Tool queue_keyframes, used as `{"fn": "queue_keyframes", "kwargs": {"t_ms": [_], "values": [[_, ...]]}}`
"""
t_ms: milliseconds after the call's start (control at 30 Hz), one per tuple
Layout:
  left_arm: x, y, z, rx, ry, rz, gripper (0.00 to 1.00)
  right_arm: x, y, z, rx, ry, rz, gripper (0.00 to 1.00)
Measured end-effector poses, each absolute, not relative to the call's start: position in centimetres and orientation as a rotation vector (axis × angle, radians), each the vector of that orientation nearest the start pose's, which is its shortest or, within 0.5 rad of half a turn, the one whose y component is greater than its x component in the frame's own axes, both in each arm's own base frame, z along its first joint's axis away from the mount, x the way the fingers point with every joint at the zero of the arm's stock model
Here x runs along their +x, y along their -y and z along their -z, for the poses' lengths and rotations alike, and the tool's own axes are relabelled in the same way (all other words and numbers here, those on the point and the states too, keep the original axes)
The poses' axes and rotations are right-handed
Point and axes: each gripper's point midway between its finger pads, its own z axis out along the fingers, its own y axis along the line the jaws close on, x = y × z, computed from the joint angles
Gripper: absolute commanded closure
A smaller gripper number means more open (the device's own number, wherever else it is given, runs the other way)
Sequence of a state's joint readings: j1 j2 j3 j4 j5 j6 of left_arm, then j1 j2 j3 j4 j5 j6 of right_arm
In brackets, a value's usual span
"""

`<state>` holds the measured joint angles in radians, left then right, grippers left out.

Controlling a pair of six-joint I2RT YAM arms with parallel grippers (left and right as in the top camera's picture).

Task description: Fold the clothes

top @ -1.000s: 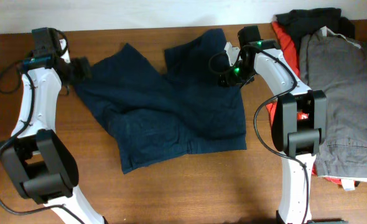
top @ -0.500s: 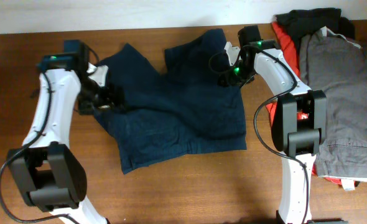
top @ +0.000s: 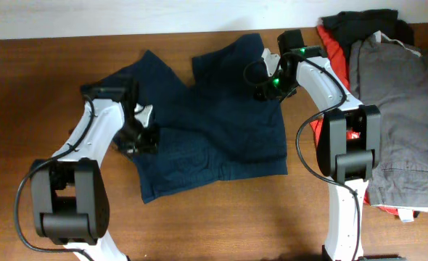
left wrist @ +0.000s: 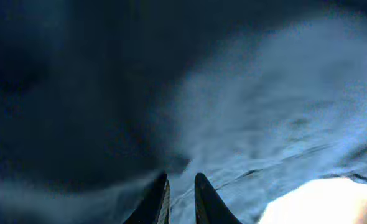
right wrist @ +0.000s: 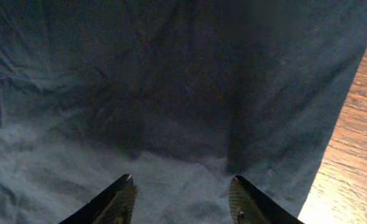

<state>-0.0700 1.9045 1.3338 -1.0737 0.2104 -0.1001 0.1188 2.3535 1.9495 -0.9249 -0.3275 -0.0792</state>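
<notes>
The clothes are dark navy shorts (top: 199,138), spread rumpled across the middle of the wooden table (top: 221,225). My left gripper (top: 143,138) is moving above the shorts' left part. In the left wrist view its fingers (left wrist: 180,176) stand almost together with nothing between them, the blue cloth (left wrist: 264,93) lying beyond. My right gripper (top: 266,90) hovers over the shorts' far right part. In the right wrist view it (right wrist: 182,178) is open, its two fingers wide apart just above flat cloth (right wrist: 171,93) and holding nothing.
A pile of other garments lies at the right edge: grey trousers (top: 395,109), a red-orange garment (top: 334,47) and a dark one (top: 359,22) behind. Bare wood (right wrist: 357,155) shows just right of the shorts' edge.
My left arm swung from the table's far left over the shorts' left part, and its jaws closed. The right arm and the shorts stayed put.
</notes>
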Motion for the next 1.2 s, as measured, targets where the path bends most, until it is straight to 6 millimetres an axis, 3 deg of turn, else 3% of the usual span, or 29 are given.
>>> {"fn": "queue_keyframes", "kwargs": {"t_ms": [167, 433, 500, 567, 767, 867, 933, 1033, 1167, 1200], "values": [[31.4, 4.2, -1.3, -0.131, -3.223, 0.234, 0.77, 50.1, -11.6, -3.0, -0.340, -2.851, -0.481, 0.47], [30.7, 2.3, 0.1, -0.145, -3.229, 0.064, 0.68, 49.9, -11.5, -2.9, -0.339, -2.861, -0.482, 0.46], [30.7, 2.2, 0.1, -0.151, -3.228, 0.051, 0.68, 49.8, -11.5, -2.9, -0.339, -2.864, -0.483, 0.47], [30.6, 2.2, 0.1, -0.156, -3.231, 0.048, 0.91, 49.5, -11.5, -2.8, -0.337, -2.878, -0.485, 0.47], [30.6, 2.3, -0.2, -0.175, -3.233, 0.063, 0.87, 48.4, -11.7, -3.0, -0.334, -2.915, -0.519, 0.42], [31.9, 2.4, -1.2, -0.176, -3.200, 0.066, 0.77, 48.3, -11.9, -4.5, -0.337, -2.893, -0.534, 0.41], [33.5, 2.5, -2.8, -0.169, -3.149, 0.074, 0.55, 48.1, -11.9, -6.3, -0.340, -2.873, -0.538, 0.40], [36.5, 2.6, -6.4, -0.141, -3.027, 0.089, 0.42, 46.6, -12.1, -10.0, -0.340, -2.857, -0.567, 0.40], [39.6, 2.6, -12.0, -0.113, -2.855, 0.096, 0.35, 44.3, -12.2, -12.1, -0.325, -2.904, -0.601, 0.42], [40.1, 2.6, -13.0, -0.110, -2.826, 0.092, 0.32, 43.7, -12.3, -12.3, -0.312, -2.924, -0.611, 0.48]]}}
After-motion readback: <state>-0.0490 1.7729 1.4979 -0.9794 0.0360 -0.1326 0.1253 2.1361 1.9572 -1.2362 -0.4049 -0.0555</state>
